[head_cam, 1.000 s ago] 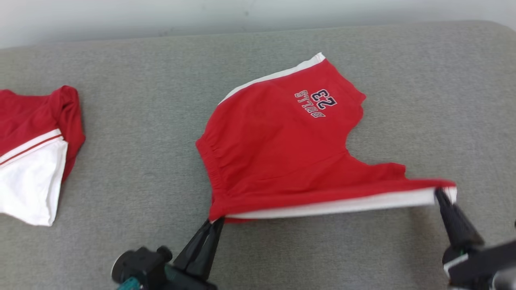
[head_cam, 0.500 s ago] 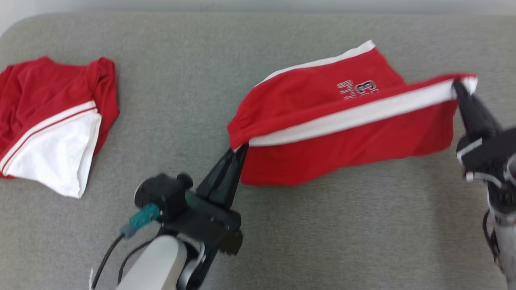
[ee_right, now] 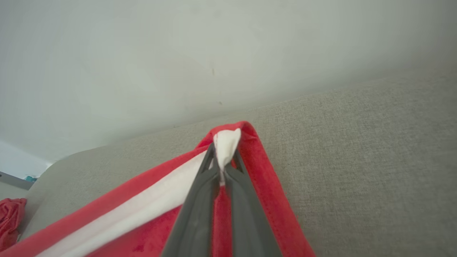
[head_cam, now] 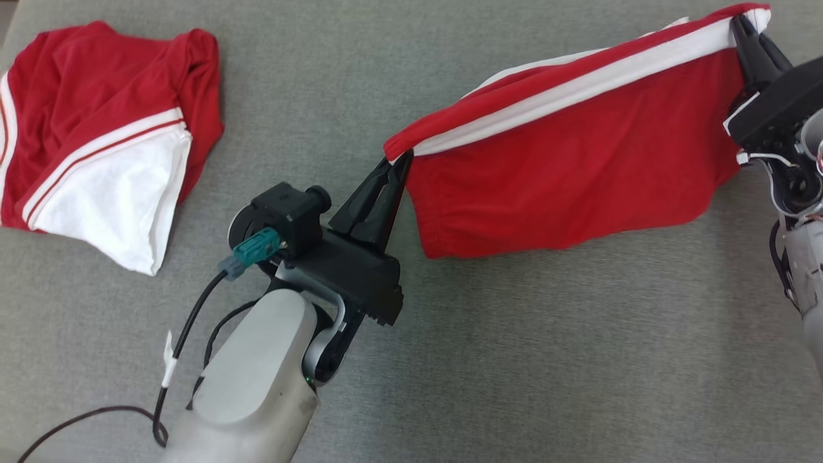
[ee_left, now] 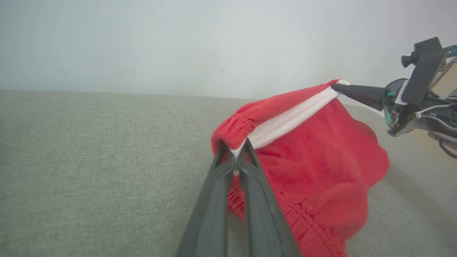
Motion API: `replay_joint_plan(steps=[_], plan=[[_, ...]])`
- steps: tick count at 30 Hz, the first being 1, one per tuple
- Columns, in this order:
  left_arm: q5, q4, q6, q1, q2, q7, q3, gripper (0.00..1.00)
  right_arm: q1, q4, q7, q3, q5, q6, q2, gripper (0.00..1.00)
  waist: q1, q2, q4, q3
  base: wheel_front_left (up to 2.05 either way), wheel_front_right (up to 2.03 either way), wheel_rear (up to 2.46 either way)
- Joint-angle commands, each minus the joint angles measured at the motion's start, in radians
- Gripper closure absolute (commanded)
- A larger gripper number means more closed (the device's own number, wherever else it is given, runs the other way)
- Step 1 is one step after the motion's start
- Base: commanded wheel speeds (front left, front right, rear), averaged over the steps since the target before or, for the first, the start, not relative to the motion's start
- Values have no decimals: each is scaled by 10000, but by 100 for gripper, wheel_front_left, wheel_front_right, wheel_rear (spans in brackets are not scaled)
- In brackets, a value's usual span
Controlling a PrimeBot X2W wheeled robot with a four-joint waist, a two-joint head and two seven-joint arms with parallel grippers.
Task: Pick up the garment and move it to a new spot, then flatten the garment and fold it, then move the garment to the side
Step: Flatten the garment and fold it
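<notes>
Left gripper (head_cam: 400, 166) is clamped shut on the gathered waistband corner of the red garment (head_cam: 566, 173). In the left wrist view its dark fingers (ee_left: 214, 200) press together with cloth bunched over their tips. Right gripper (head_cam: 744, 29) is likewise closed on the opposite corner, at the far end of the white stripe (head_cam: 578, 83). Between the two, the garment's upper edge stretches taut and the rest hangs below it as a red sheet over the right half of the grey padded surface (head_cam: 514, 360). Whether its lower hem touches that surface cannot be told. A second red-and-white garment (head_cam: 109, 128) lies crumpled on the surface, well apart to the left.
</notes>
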Motion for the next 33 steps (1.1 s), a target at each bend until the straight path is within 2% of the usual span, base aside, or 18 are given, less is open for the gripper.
replay_joint_plan(steps=[1, 2, 3, 4, 5, 6, 12, 19, 25, 33], plan=[[-25, 135, 8, -186, -4, -10, -42, 100, -177, 329, -131, 68, -60, -23, -69, 100, -3, -2, 253, 191, 0, 0, 0], [-4, 215, 5, -232, -15, -10, -88, 100, -292, 524, -210, 147, -71, -23, -76, 100, -3, -2, 272, 193, 0, 0, 0], [59, 287, 13, -288, -25, -10, -147, 100, -391, 718, -314, 222, -71, -25, -93, 54, -3, -2, 286, 191, 0, 0, 0], [138, 305, 12, -344, -32, -10, -172, 65, -466, 873, -411, 299, -42, -23, -102, 1, -3, -2, 295, 183, 0, 0, 0], [138, 305, 12, -344, -32, -10, -172, 65, -466, 873, -411, 299, -42, -23, -102, 1, -3, -2, 295, 183, 0, 0, 0], [175, 321, 11, -341, -31, -10, -176, 0, -484, 997, -493, 394, 14, -23, -95, 0, -3, -2, 292, 159, 0, 0, 0], [760, 191, 41, 86, -41, -9, -150, 0, -133, 1096, -945, 1503, 82, -23, -666, 0, -3, -2, 198, -235, 0, 0, 0], [1747, -609, 448, 1226, 48, -10, 495, 0, 679, 915, -1416, 2592, 517, -23, -1423, 0, -3, -2, 40, -858, 0, 0, 0], [2288, -2021, 870, 2512, 203, -9, 1547, 0, 1340, 1131, -1657, 3076, 966, -23, -1731, 0, -3, -2, 51, -1221, 0, 0, 0], [3063, -3806, 1272, 4039, 140, -9, 3234, 0, 1412, 1697, -1799, 3543, 1303, -23, -1764, 0, -3, -2, 248, -1112, 0, 0, 0]])
